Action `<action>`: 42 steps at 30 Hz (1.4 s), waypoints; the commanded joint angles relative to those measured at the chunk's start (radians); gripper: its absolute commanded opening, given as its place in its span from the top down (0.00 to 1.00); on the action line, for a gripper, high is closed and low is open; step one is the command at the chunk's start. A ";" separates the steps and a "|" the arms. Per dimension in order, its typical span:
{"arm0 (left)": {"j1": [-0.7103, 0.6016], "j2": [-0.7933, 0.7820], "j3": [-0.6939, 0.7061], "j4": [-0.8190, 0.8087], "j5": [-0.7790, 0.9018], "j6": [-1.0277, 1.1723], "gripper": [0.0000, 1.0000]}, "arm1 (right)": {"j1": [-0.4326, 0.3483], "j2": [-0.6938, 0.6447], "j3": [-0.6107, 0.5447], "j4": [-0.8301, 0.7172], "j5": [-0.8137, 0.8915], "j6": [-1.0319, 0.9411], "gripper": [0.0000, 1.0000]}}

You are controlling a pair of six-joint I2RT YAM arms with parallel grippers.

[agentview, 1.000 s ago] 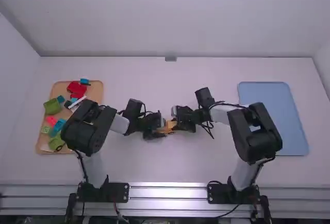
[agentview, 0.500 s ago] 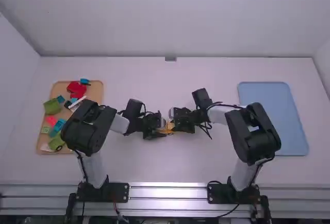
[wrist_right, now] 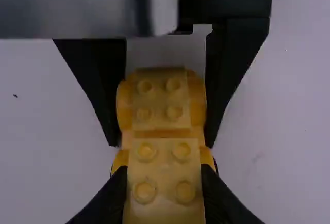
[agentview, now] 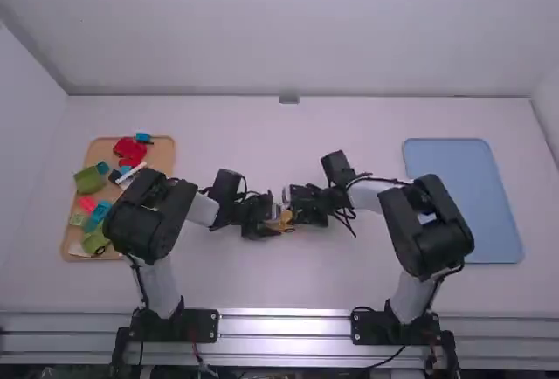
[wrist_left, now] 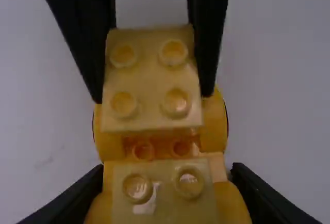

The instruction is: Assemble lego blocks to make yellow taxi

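At mid-table in the high view, my left gripper (agentview: 261,223) and right gripper (agentview: 301,205) face each other over a yellow car body (agentview: 286,217). In the left wrist view, my left gripper (wrist_left: 167,173) is shut on the sides of the car body (wrist_left: 214,123), which has rounded yellow sides and one studded yellow block (wrist_left: 164,195) at the near end. A second yellow block (wrist_left: 152,79), with four studs, is between the right gripper's fingers at the car's far end. The right wrist view has my right gripper (wrist_right: 164,173) shut on that block (wrist_right: 165,182); whether it is seated cannot be told.
On the left, a tan tray (agentview: 163,148) holds red, green, blue and pink pieces; the left arm passes over its edge. A blue tray (agentview: 485,196) lies on the right, partly behind the right arm. The white table (agentview: 288,279) surrounds both arms.
My right arm has shifted slightly left, bringing its gripper closer to the left one. The left arm has kept its place, and both grippers stay shut.
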 commanded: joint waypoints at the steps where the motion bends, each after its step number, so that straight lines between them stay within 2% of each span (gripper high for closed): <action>1: -0.002 0.011 0.002 -0.015 -0.006 0.011 0.57 | 0.009 0.011 0.008 -0.003 -0.005 0.006 0.93; 13: 0.001 0.011 0.003 -0.012 -0.006 0.011 0.55 | 0.048 0.011 0.008 0.050 0.072 0.128 0.91; 15: -0.004 0.011 0.004 -0.013 -0.007 0.011 0.54 | 0.047 0.011 0.008 0.050 0.068 0.127 0.82; 17: 0.000 0.011 0.003 -0.012 -0.007 0.011 0.53 | 0.047 0.011 0.009 0.053 0.045 0.127 0.62; 20: -0.001 0.011 0.002 -0.011 -0.008 0.012 0.52 | 0.035 0.010 0.009 0.076 0.002 0.128 0.52; 23: -0.003 0.011 0.002 -0.011 -0.014 0.011 0.52 | 0.006 -0.006 0.009 0.080 -0.079 0.099 0.46; 27: -0.003 0.011 0.002 -0.011 -0.013 0.011 0.53 | -0.039 -0.039 0.008 0.041 -0.163 0.055 0.44; 29: -0.003 0.011 0.002 -0.011 -0.014 0.011 0.52 | -0.067 -0.040 0.008 0.029 -0.170 0.041 0.47; 30: -0.002 0.011 0.002 -0.010 -0.014 0.011 0.52 | -0.080 -0.040 0.008 0.017 -0.165 0.041 0.54; 31: 0.003 0.011 0.002 -0.009 -0.013 0.011 0.52 | -0.087 -0.039 0.008 0.006 -0.151 0.044 0.76; 33: 0.005 0.011 0.004 -0.008 -0.013 0.011 0.53 | -0.085 -0.035 0.008 -0.006 -0.137 0.046 1.00; 42: 0.005 0.011 0.003 0.004 -0.013 0.003 0.56 | 0.002 0.033 0.008 0.045 0.039 0.145 1.00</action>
